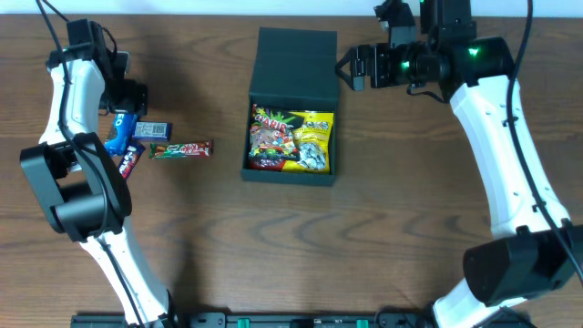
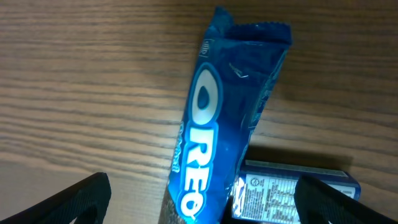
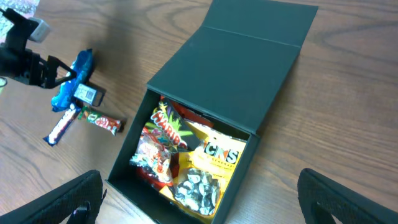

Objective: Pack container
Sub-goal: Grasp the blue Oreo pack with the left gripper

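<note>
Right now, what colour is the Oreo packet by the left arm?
The Oreo packet is blue with white lettering. The left wrist view shows it best.

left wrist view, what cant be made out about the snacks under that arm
- Oreo packet: lower end cut off by the left wrist view's bottom edge.
- Blue-edged packet beside it: print too small to read.
- Overhead: the left arm hides part of a small bar.
- Container: top packets hide anything beneath.
</note>
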`<state>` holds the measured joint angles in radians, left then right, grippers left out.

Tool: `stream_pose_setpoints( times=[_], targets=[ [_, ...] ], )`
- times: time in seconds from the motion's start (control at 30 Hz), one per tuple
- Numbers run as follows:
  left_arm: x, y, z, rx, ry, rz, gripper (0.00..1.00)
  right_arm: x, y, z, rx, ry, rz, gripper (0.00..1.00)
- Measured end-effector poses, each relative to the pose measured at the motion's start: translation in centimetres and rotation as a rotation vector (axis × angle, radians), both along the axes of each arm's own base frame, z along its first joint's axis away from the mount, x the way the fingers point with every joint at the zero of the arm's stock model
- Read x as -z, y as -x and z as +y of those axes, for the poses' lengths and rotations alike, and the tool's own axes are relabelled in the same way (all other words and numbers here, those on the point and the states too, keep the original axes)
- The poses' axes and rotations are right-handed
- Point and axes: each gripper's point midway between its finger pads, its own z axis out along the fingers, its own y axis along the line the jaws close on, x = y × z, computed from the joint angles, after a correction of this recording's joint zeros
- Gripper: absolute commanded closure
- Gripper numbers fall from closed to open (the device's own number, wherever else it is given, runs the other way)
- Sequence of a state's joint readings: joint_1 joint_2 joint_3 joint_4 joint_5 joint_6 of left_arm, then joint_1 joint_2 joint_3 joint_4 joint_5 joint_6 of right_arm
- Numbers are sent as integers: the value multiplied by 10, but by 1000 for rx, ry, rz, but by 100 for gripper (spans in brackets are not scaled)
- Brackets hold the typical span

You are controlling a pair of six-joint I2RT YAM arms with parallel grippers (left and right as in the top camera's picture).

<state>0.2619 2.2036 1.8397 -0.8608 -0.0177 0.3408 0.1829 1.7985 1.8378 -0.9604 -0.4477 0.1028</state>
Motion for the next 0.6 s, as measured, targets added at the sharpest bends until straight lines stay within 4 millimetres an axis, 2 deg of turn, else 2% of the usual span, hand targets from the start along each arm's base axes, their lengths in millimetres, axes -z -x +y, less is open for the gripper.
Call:
stream_pose_setpoints(
  times=[0.27,0.5,0.53,0.6],
  targets=[
    [12,0,-3,12,13,4,5,0,0,0,17,-12,10,2],
    [44,4,-4,17,30,66,0,0,0,0,28,-19,19,2],
    [48,4,-4,17,32,72,7,0,0,0,30,-21,20,2],
    [51,4,-4,19,31,72,11,0,0,0,32,-22,22,2]
  ],
)
